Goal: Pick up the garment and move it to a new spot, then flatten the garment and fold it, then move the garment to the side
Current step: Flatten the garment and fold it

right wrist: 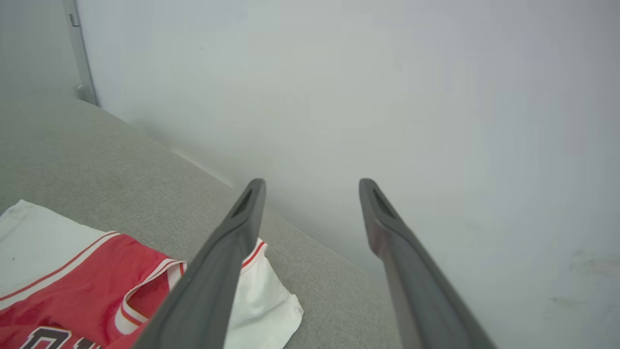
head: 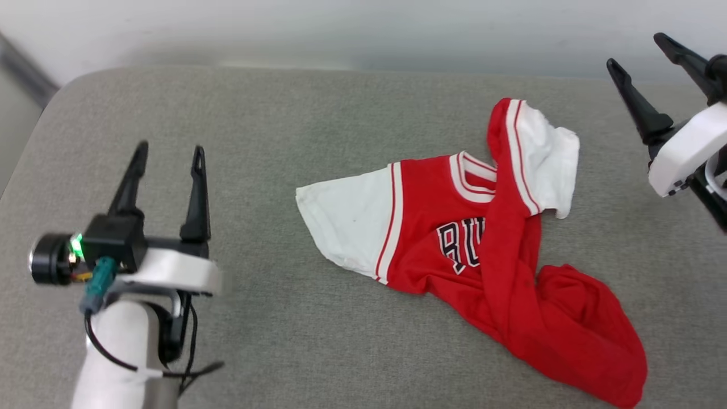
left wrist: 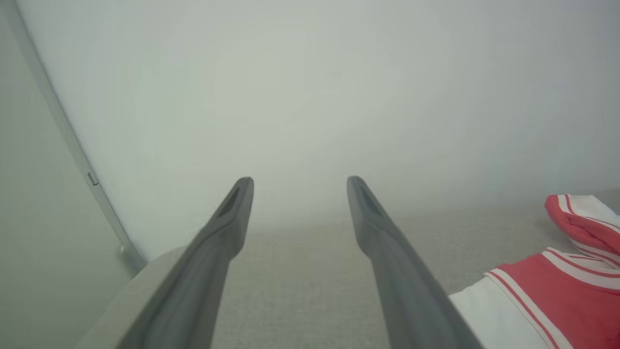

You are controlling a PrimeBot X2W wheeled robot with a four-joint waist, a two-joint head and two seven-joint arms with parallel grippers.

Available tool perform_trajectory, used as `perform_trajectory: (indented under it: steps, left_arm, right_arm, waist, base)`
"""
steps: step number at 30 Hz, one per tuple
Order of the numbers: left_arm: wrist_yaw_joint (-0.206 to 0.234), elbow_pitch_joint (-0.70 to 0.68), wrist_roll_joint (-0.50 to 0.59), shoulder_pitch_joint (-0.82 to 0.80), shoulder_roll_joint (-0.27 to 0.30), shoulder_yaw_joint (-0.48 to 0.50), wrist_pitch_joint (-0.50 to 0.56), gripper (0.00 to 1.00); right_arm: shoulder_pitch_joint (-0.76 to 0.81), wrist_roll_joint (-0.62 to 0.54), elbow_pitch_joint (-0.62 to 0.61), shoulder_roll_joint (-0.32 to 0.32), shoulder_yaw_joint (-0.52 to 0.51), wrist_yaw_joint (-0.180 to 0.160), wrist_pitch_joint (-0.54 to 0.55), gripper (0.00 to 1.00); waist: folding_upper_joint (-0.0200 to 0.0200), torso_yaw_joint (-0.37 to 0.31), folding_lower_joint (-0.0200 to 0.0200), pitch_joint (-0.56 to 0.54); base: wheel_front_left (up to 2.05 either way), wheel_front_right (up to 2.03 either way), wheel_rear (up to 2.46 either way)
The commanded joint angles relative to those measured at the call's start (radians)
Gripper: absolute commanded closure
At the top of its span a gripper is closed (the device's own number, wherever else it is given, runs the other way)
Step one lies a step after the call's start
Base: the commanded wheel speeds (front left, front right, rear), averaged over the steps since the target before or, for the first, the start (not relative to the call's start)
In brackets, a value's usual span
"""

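The garment point(head: 431, 199) lies crumpled on the grey pad point(head: 284, 142), between the two grippers and nearer to the right one. The left gripper point(head: 170, 147) has its jaws wide and they hold nothing; the flat white sleeve lies to the side of its right finger, apart from it. The right gripper point(head: 635, 49) also has its jaws wide and empty. The other white sleeve, turned up with its red-and-white trim, lies below and beside its left finger, and I see no touch. On the red front there is black lettering with a white outline. I can read two letters, something like "RU" or "BU". A twisted fold of red cloth covers the rest. The red lower part is bunched up.
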Motion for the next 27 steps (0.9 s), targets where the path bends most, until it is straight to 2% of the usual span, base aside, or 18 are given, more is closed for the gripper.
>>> perform_trajectory:
  steps: [1, 6, 11, 14, 17, 18, 23, 27]
  left_arm:
    - [-0.017, 0.028, 0.005, -0.054, 0.029, -0.011, -0.002, 0.00]
    - [-0.051, 0.104, -0.004, -0.188, 0.095, -0.052, 0.083, 0.00]
    - [-0.068, 0.185, -0.055, -0.321, 0.161, -0.143, 0.282, 0.00]
    - [-0.070, 0.227, -0.148, -0.399, 0.208, -0.260, 0.441, 0.00]
    - [-0.069, 0.251, -0.285, -0.476, 0.265, -0.385, 0.619, 0.00]
    - [-0.069, 0.251, -0.285, -0.476, 0.265, -0.385, 0.619, 0.00]
    - [-0.069, 0.278, -0.490, -0.585, 0.335, -0.554, 0.843, 0.00]
    - [-0.069, 0.316, -0.629, -0.646, 0.368, -0.644, 0.983, 0.00]
  right_arm:
    - [0.067, -0.051, -0.031, 0.023, -0.076, -0.001, -0.016, 0.00]
    - [0.250, -0.166, -0.167, 0.070, -0.299, -0.001, -0.022, 0.00]
    - [0.452, -0.289, -0.332, 0.121, -0.492, -0.001, -0.014, 0.00]
    - [0.554, -0.342, -0.437, 0.160, -0.586, -0.001, 0.025, 0.00]
    - [0.630, -0.389, -0.537, 0.194, -0.648, -0.001, 0.079, 0.00]
    - [0.630, -0.389, -0.537, 0.194, -0.648, -0.001, 0.079, 0.00]
    - [0.705, -0.433, -0.668, 0.240, -0.706, -0.001, 0.156, 0.00]
    - [0.722, -0.450, -0.734, 0.263, -0.720, -0.001, 0.192, 0.00]
  waist:
    - [0.0000, -0.033, 0.0001, -0.029]
    - [0.0000, -0.059, 0.0001, -0.035]
    - [0.0000, -0.080, 0.0001, -0.025]
    - [0.0000, -0.092, 0.0001, -0.013]
    - [0.0000, -0.103, 0.0001, 0.001]
    - [0.0000, -0.103, 0.0001, 0.001]
    - [0.0000, -0.130, 0.0001, 0.032]
    - [0.0000, -0.154, 0.0001, 0.062]
  base:
    - [0.00, 0.00, 0.00]
    - [0.00, 0.00, 0.00]
    - [0.00, 0.00, 0.00]
    - [0.00, 0.00, 0.00]
    - [0.00, 0.00, 0.00]
    - [0.00, 0.00, 0.00]
    - [0.00, 0.00, 0.00]
    - [0.00, 0.00, 0.00]
